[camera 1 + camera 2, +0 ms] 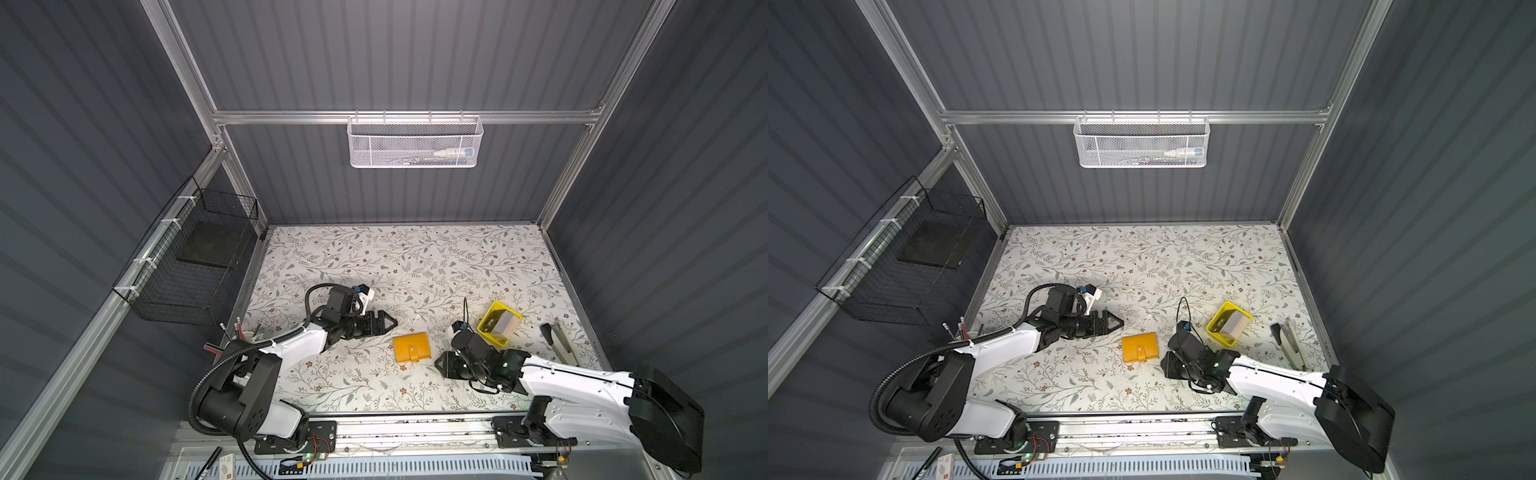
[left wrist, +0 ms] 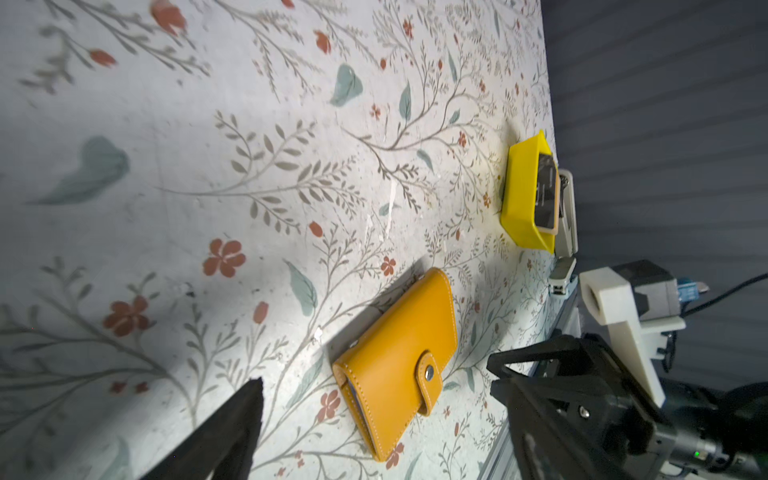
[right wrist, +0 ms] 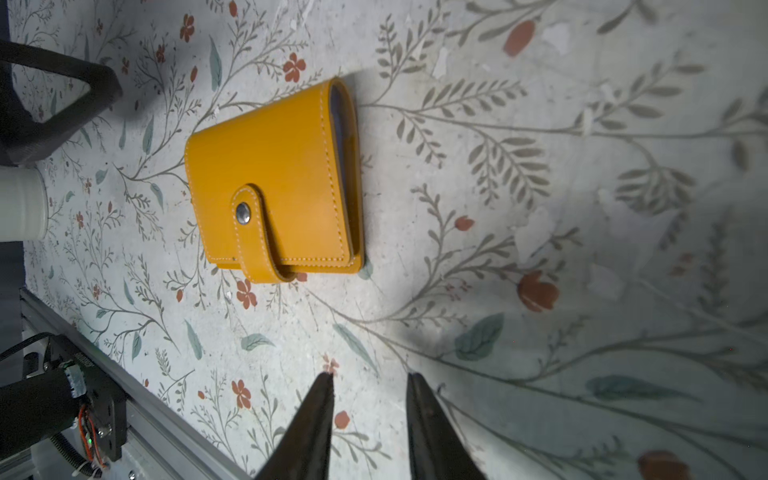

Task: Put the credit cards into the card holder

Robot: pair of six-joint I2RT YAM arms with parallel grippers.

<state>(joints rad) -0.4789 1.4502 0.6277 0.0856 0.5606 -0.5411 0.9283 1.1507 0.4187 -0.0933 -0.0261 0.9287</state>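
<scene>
Floral-patterned tabletop (image 1: 374, 257) inside a grey-panelled booth carried the whole job. A mustard-yellow, leather-like booklet card holder (image 1: 410, 348) (image 1: 1140, 349) lay flat near the front middle, closed, with its snap-button strap (image 3: 249, 232) fastened and facing up. That probably left the strap reachable from above, but no sleeve page was open to take a card yet.

The thin rectangular credit cards (image 1: 505, 323), one black and one beige, stood on edge in a small bright-yellow plastic tray (image 1: 490, 334) to the right and farther back. They leaned there with their upper edges proud of the rim, likely so that a pinch could take one.

Both grippers flanked the holder without touching it, a fair setup for one to pin it while the other lifted the strap.

The left gripper (image 1: 392, 323) was just beside the holder's far left corner. Its wrist view showed both black fingers (image 2: 232, 428), far apart with the holder beyond and between them, so its jaws read as spread wide and empty.

The right gripper (image 3: 371, 376) pointed at the holder from the right. Its jaws were parted by a modest gap, with nothing between them.
</scene>
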